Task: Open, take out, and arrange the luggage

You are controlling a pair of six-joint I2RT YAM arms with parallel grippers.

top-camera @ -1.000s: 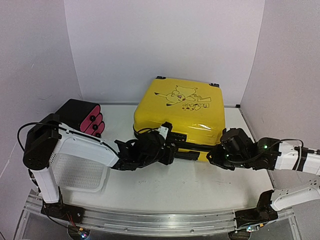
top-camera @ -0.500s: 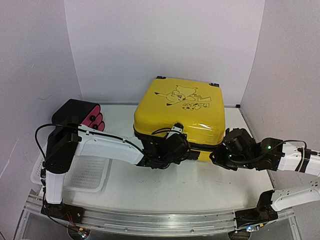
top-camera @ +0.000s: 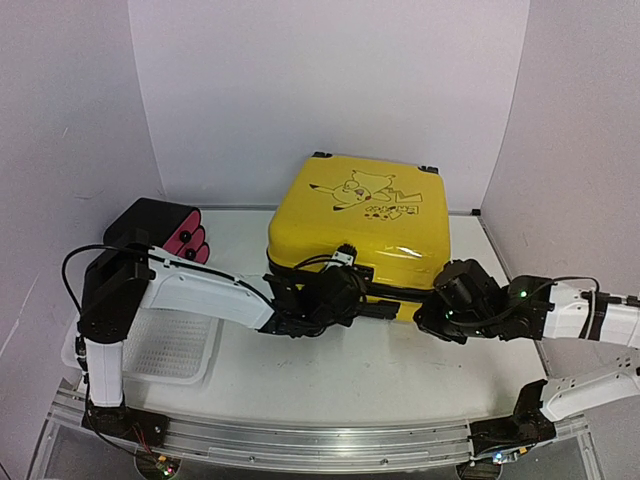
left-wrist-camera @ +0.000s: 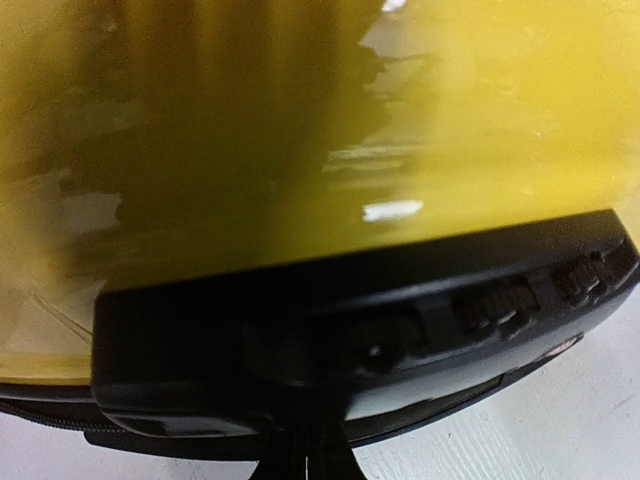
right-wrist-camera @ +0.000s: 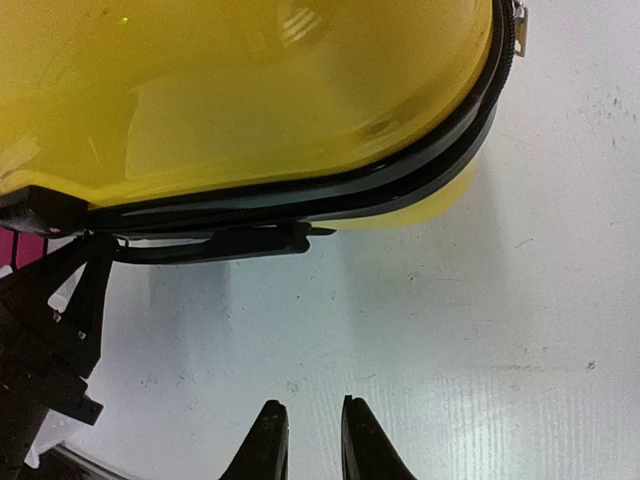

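Note:
The luggage (top-camera: 360, 215), a yellow hard-shell suitcase with a black cartoon on its lid, lies flat and closed at the back middle of the table. My left gripper (top-camera: 343, 293) presses against its front edge. In the left wrist view the yellow shell (left-wrist-camera: 300, 150) fills the frame above a black lock block (left-wrist-camera: 350, 330). The left gripper (left-wrist-camera: 305, 465) is shut just below that block; anything pinched there is hidden. My right gripper (top-camera: 430, 315) hovers over the table off the suitcase's front right corner (right-wrist-camera: 250, 90). The right gripper (right-wrist-camera: 308, 440) is open a narrow gap, with nothing between its fingers.
A black case with pink round ends (top-camera: 165, 232) stands at the back left. A white mesh basket (top-camera: 170, 345) sits at the front left under the left arm. White walls close in the table on three sides. The left arm's black links (right-wrist-camera: 40, 340) show left of the right gripper.
The left gripper has reached the suitcase's front edge and closed from open to shut. The right gripper has narrowed a little and barely moved.

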